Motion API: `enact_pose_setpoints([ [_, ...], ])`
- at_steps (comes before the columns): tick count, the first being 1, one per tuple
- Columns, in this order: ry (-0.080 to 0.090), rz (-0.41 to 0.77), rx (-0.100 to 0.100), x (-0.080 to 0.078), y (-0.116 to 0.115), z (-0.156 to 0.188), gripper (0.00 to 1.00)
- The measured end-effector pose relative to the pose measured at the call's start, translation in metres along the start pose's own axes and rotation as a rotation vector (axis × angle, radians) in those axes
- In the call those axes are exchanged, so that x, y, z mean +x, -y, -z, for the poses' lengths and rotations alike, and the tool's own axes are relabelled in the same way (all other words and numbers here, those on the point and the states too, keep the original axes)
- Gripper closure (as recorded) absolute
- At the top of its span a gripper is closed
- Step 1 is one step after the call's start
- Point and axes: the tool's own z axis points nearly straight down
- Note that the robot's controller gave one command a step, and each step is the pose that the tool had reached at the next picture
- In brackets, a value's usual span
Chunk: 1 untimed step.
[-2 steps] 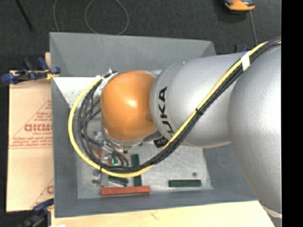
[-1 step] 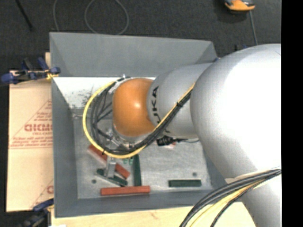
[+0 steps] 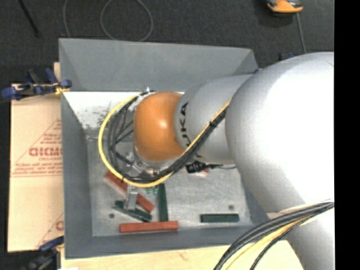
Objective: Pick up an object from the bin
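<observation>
The gripper [image 3: 133, 198] hangs low over a small heap of short red and dark green flat blocks [image 3: 139, 206] at the left front of the grey metal bin [image 3: 76, 167], perhaps touching it. I cannot tell how far open it is. A long reddish-brown flat bar [image 3: 149, 226] lies just in front.

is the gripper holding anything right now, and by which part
It cannot be told. The gripper is down in a small heap of red and dark green sticks at the front left of the bin, and nothing shows plainly in its grasp.
</observation>
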Motion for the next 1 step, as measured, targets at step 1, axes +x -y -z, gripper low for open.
enact_pose_setpoints([
  [1, 0.003, -0.273, -0.001, -0.0045, -0.0204, 0.0022, 0.0],
])
